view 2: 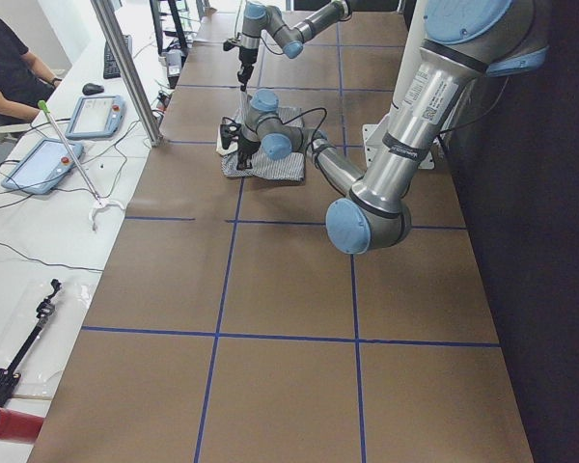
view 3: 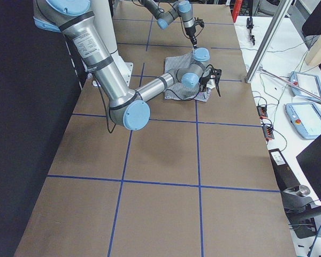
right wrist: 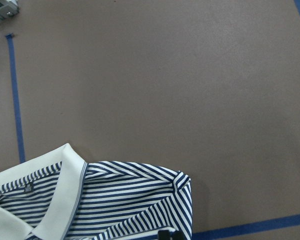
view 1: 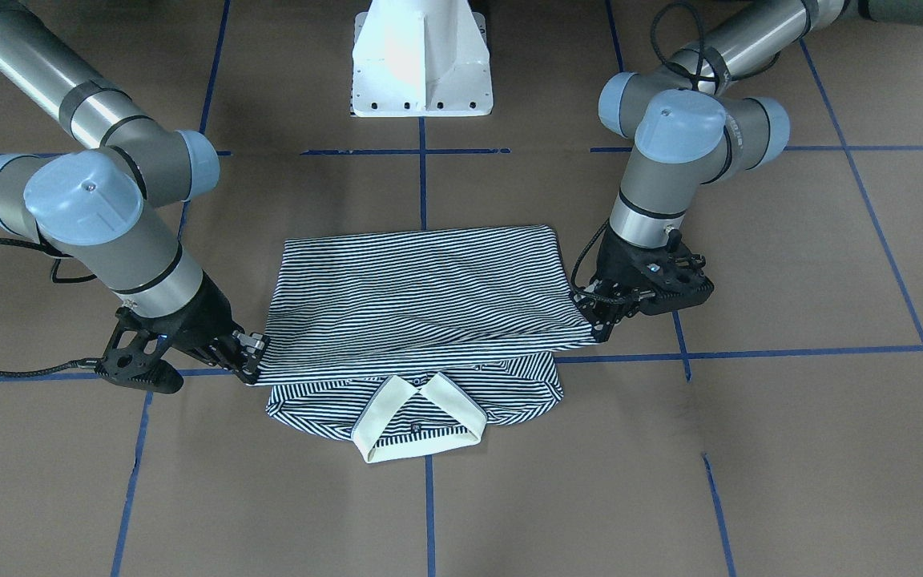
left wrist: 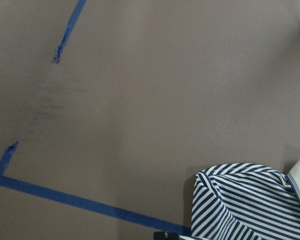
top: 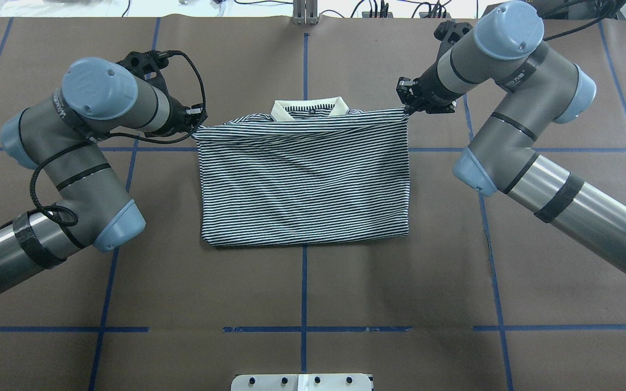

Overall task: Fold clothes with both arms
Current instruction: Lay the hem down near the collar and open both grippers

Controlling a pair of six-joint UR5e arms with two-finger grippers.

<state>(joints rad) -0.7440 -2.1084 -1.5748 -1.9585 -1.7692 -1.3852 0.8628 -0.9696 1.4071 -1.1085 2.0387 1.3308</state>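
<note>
Overhead, you get the matte brown paper table (top: 536,282), blue tape grid (top: 304,282), and the polo shirt (top: 302,184) at centre: a soft, rippled rectangle of thin navy-white stripes. The front-facing view shows its cream collar (view 1: 453,410) spread open. Left gripper (top: 196,126) at 10 o'clock and right gripper (top: 407,107) at 2 o'clock each clamp a top-layer corner.

Nothing can be read for certain. In the overhead view the left arm (top: 74,163) carries pale lettering (top: 62,107) on its grey link, and the right arm (top: 508,130) carries a similar strip (top: 517,80). Both are too small and blurred to make out.
</note>
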